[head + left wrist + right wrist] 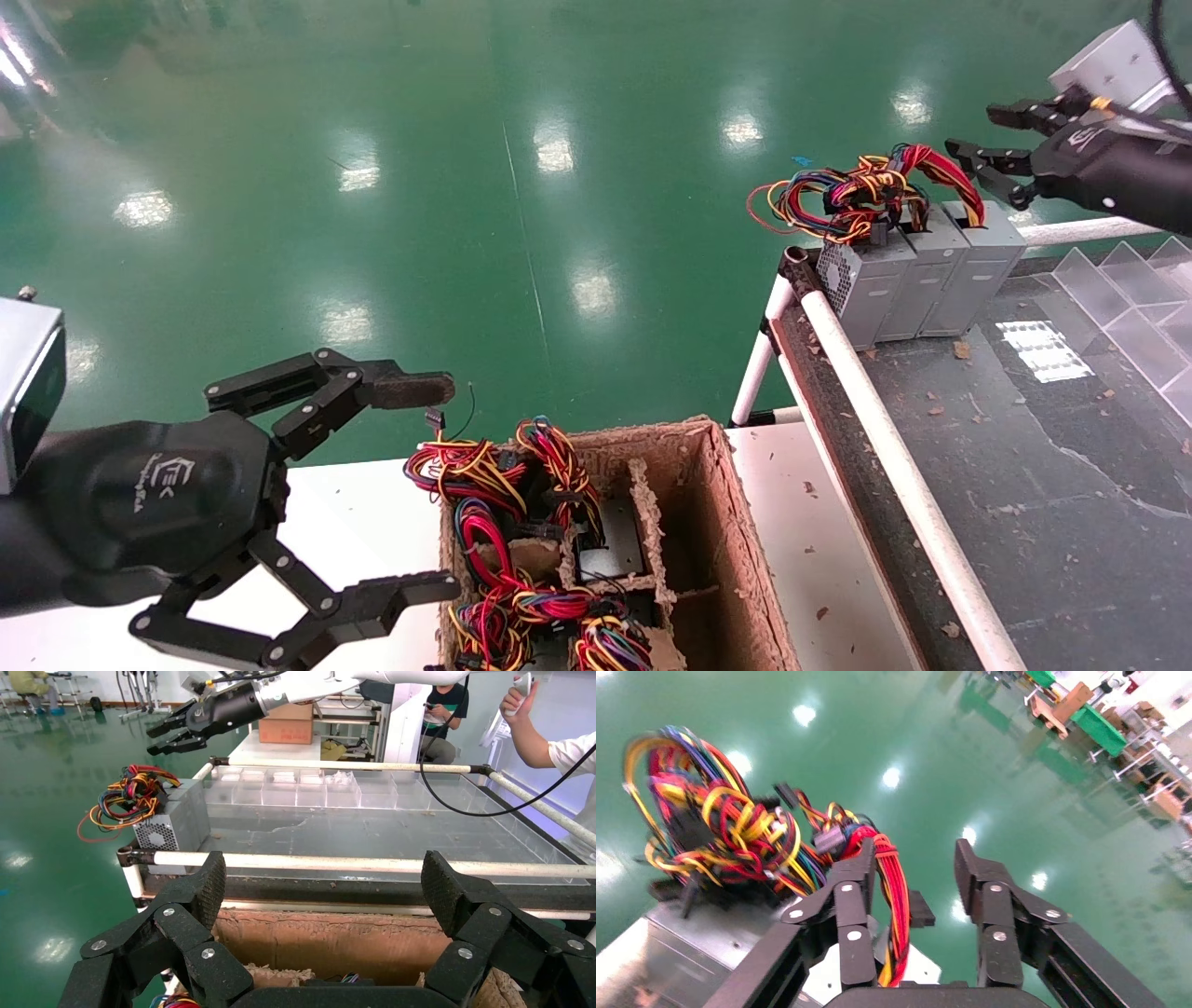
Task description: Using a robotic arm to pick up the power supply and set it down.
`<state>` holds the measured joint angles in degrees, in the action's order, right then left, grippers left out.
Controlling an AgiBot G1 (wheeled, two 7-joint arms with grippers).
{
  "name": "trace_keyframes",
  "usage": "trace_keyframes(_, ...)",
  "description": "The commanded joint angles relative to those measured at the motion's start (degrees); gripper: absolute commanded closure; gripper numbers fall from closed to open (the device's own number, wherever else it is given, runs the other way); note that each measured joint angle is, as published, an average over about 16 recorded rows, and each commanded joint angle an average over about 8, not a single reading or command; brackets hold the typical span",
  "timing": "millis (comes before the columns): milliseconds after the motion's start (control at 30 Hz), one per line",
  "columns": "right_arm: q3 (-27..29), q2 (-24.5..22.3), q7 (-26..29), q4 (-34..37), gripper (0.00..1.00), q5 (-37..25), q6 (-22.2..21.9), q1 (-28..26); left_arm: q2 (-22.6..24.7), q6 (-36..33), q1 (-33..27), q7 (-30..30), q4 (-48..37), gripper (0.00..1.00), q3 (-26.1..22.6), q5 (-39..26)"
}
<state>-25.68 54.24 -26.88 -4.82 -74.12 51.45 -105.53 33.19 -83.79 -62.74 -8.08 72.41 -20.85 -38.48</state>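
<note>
Our right tool (978,140), black with long jointed fingers, hangs spread apart and empty just beyond the red, yellow and orange wire bundle (861,196) of three light grey metal power supplies (917,270), which stand side by side at the corner of the dark counter (1043,447). We judge a set-down finished and the next pick due from the brown cardboard box (736,550). Our left tool (447,489), also spread and empty, waits beside that box.
</note>
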Motion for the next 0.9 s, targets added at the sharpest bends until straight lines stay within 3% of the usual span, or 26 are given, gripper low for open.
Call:
trace_keyframes(33, 0.4, -0.3, 0.2, 0.8, 0.0, 0.5, 1.3, -0.5, 0.0, 0.0, 0.0, 0.0, 0.0, 0.0, 0.0, 0.0)
trace_keyframes(233, 1.6, -1.5, 2.4, -2.1, 0.0, 3.1, 4.7, 1.3, 0.0, 0.0, 0.0, 0.0, 0.0, 0.0, 0.0, 0.0)
trace_keyframes(900, 4.4, -7.7, 14.7, -25.3, 0.0, 13.3, 15.0, 16.2, 0.0, 0.0, 0.0, 0.0, 0.0, 0.0, 0.0, 0.0)
